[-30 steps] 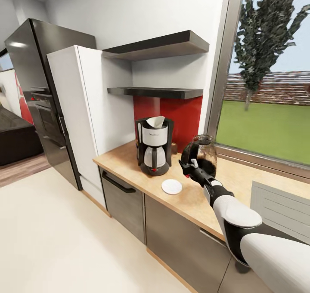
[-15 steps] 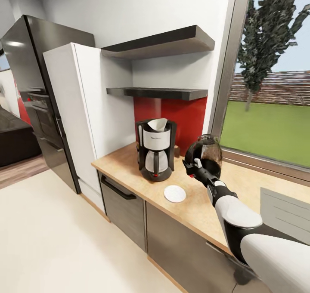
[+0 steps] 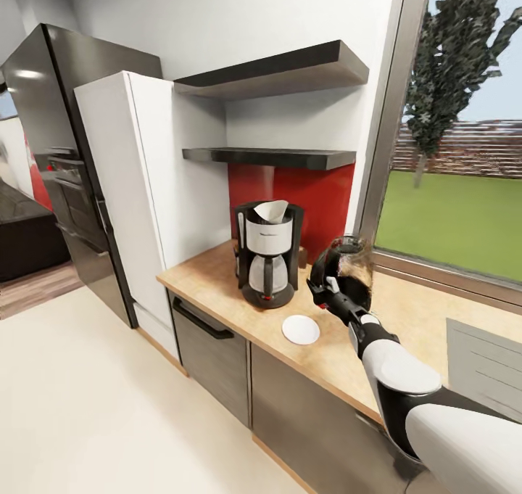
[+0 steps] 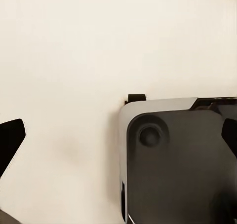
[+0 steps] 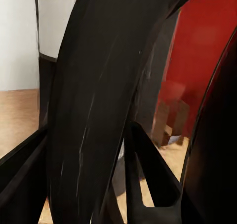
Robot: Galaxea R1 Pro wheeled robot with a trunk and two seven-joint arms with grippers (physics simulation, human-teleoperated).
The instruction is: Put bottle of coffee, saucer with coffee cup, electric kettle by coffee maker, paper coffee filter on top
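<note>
Your right gripper [image 3: 324, 291] has its jaws clamped on the electric kettle's [image 3: 346, 270] black handle, holding it above the countertop [image 3: 217, 280] near the back edge, right of the coffee maker [image 3: 269, 252]; the saucer [image 3: 301, 329] lies near the front edge. Left wrist: your left gripper's [image 4: 118, 135] fingertips [image 4: 11, 137] stand wide apart over pale floor. Right wrist: the kettle handle [image 5: 94, 105] runs between the fingers.

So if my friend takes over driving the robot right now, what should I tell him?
Right gripper: shut on the electric kettle handle, kettle at the countertop, right of the coffee maker.
Left gripper: fingertips apart over pale floor, holding nothing.
Done: paper filter on the coffee maker; saucer in front of it.
Left: release the kettle, put a cup on the saucer. The bottle of coffee is hard to make out; check it.
</note>
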